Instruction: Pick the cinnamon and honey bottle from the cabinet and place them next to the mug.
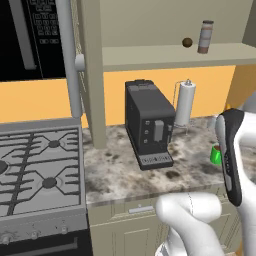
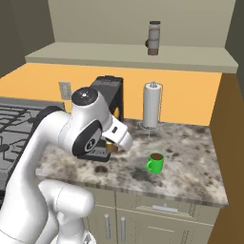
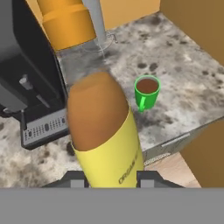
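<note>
A speckled stone surface (image 2: 190, 143) runs along an orange wall, with a gas stove (image 1: 35, 165) at its left end and the beige cabinet (image 2: 128, 57) mounted above. The white arm is folded low over the surface, its hand angled down toward the back wall. The claw (image 3: 109, 180) is closed around the honey bottle (image 3: 105, 131), whose yellow body rises between the two dark finger tips, brown band and orange top pointing away from the camera; the bottle is held above the surface, just beside the black coffee machine (image 1: 147, 125). The green mug (image 2: 155, 162) stands on the surface near the bottle, holding a dark brown fill. A paper towel roll (image 2: 151, 106) stands upright behind the mug, against the wall. On the cabinet shelf the cinnamon (image 1: 205, 37) stands upright, with a small brown ball (image 1: 187, 42) just beside it.
</note>
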You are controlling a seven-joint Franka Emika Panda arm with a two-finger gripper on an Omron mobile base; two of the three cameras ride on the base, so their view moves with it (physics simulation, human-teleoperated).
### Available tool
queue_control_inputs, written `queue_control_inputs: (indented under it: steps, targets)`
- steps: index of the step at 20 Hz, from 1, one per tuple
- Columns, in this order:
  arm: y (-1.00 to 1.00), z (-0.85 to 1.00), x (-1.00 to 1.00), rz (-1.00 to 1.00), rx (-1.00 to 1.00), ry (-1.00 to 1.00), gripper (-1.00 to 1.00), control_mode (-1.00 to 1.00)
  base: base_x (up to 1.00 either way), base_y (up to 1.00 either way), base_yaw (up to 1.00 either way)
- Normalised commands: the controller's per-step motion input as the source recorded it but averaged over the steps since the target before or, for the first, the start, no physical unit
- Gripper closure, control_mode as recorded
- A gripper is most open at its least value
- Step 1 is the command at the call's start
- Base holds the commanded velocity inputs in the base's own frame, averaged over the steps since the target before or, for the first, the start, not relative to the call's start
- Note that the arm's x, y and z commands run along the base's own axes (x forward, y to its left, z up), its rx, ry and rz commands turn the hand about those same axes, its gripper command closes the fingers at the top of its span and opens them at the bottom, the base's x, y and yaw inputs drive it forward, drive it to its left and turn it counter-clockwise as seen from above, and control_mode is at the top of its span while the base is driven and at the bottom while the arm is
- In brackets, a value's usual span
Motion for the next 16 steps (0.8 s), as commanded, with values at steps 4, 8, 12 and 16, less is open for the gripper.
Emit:
queue_control_inputs:
  steps: [4, 8, 12, 16]
  targets:
    - [0.00, -0.66, 0.37, 0.04, 0.00, 0.11, 1.00, -1.00, 0.00, 0.00, 0.00]
    - [0.00, -0.58, 0.32, 0.06, 0.00, 0.05, 1.00, -1.00, 0.00, 0.00, 0.00]
    - [0.00, -0.61, 0.32, 0.09, 0.00, 0.02, 1.00, -1.00, 0.00, 0.00, 0.00]
    - [0.00, -0.39, 0.36, 0.08, 0.00, 0.00, 1.00, -1.00, 0.00, 0.00, 0.00]
